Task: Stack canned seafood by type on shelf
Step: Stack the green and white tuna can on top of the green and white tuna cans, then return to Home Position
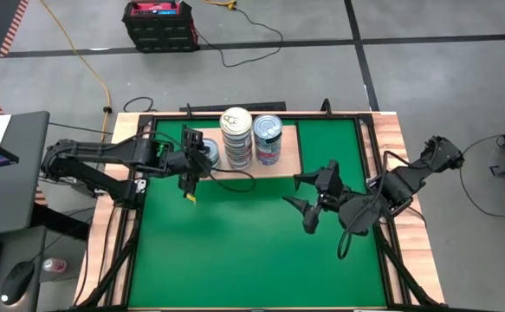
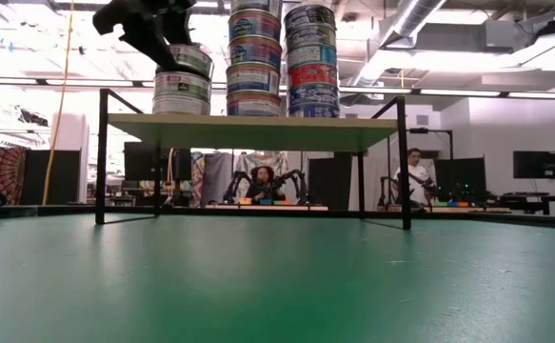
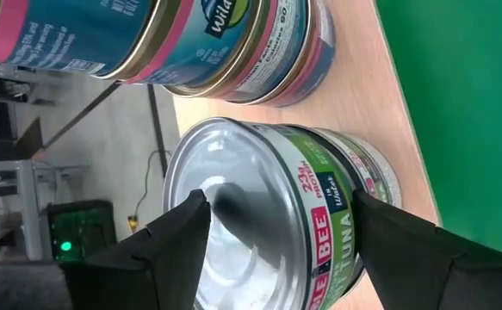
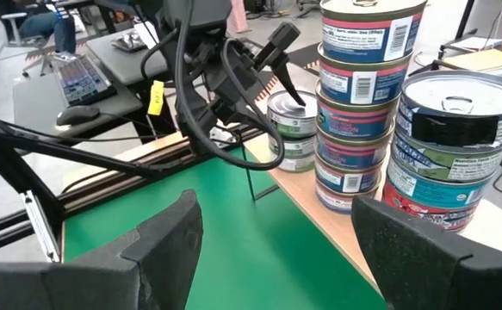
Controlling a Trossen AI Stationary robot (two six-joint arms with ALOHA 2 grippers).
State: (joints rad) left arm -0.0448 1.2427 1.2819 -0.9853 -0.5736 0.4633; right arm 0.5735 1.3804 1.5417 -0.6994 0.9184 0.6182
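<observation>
The canned seafood (image 1: 236, 137) all sat on the shelf (image 1: 288, 152) at the far edge of the green table (image 1: 252, 251) in three stacks: a short two-tin stack (image 2: 182, 81) on the left, a tall middle stack (image 4: 361, 103) and a right stack (image 4: 444, 146). We saw no tins left on the table.

The left gripper (image 3: 276, 237) straddled the top tin (image 3: 268, 224) of the short stack, one finger over the lid side and one down the label side. Jaws stood apart around it and we read that as a release in progress, not a firm grip, but we couldn't tell whether either pad was touching.

The right gripper (image 1: 308, 208) hung open over the table near the shelf's right end, holding nothing and well apart from the stacks.

Risks we flagged:
- A retreat that isn't clean could let a finger catch the top tin's rim and drag it off the tin beneath. The low view showed it sitting slightly tilted already.
- The short stack stood just beside the tall middle one, so a sideways nudge could topple that too.
- Left arm cables (image 4: 225, 129) hung close to the shelf's left side and could snag a shelf leg (image 2: 101, 157) on withdrawal.
- The shelf looked light, so any bump could shake all three stacks.
</observation>
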